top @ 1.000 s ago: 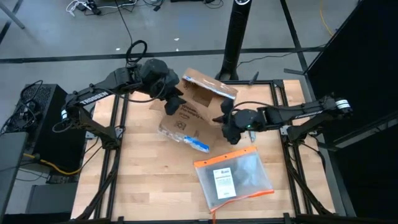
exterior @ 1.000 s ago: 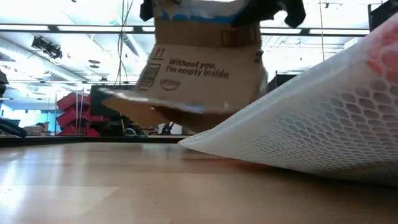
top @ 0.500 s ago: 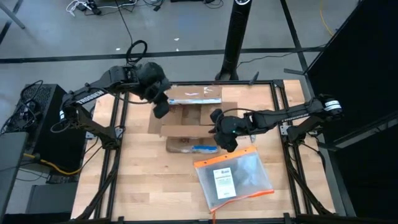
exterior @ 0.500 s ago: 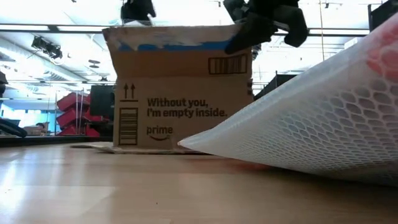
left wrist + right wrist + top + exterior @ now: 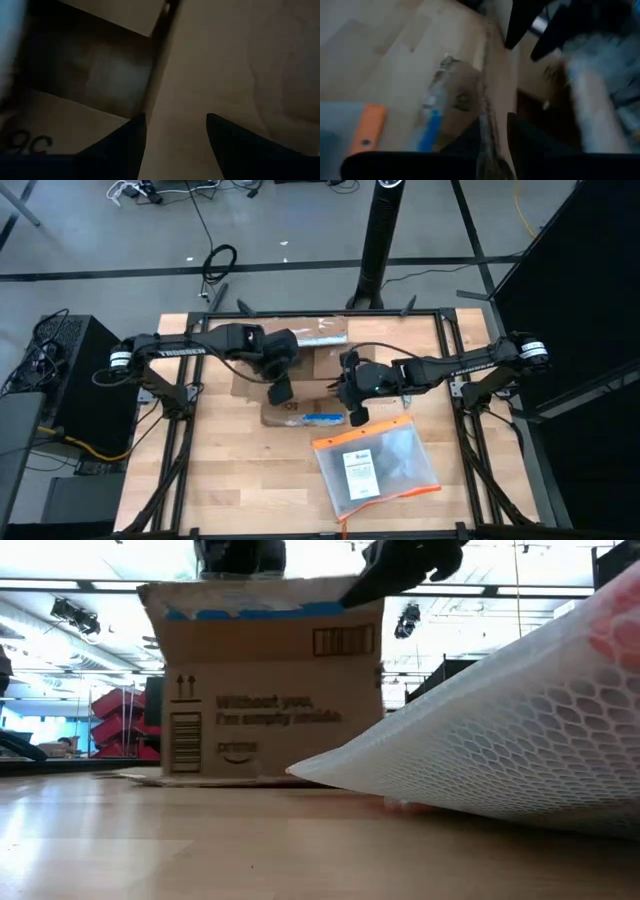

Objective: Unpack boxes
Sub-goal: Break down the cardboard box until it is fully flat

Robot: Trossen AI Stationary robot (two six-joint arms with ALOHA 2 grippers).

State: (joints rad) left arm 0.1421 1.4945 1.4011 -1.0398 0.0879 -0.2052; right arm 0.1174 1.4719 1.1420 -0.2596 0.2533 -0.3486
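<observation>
Cardboard box (image 5: 300,370) stands upright on the far middle of the wooden desk (image 5: 240,480), its flaps spread open — one flap lies flat toward the near side with a strip of blue tape on it. In the low view the box (image 5: 265,690) shows its printed front, with arrows, a barcode and blurred lettering, and blue tape along its top edge.

The left gripper (image 5: 279,390) hangs over the left part of the open box, near the near flap. Its wrist view shows the two dark fingers (image 5: 125,145) set apart with bare cardboard between them and nothing clamped; a printed "56" shows on a flap beside them.

The right gripper (image 5: 355,414) is at the box's right near corner. In its wrist view a cardboard edge runs between its fingers (image 5: 530,142), which stand only slightly apart — whether they pinch that edge I cannot tell.

A clear plastic pouch (image 5: 378,468) with an orange edge and a white label lies on the near right of the desk, apart from the box.
</observation>
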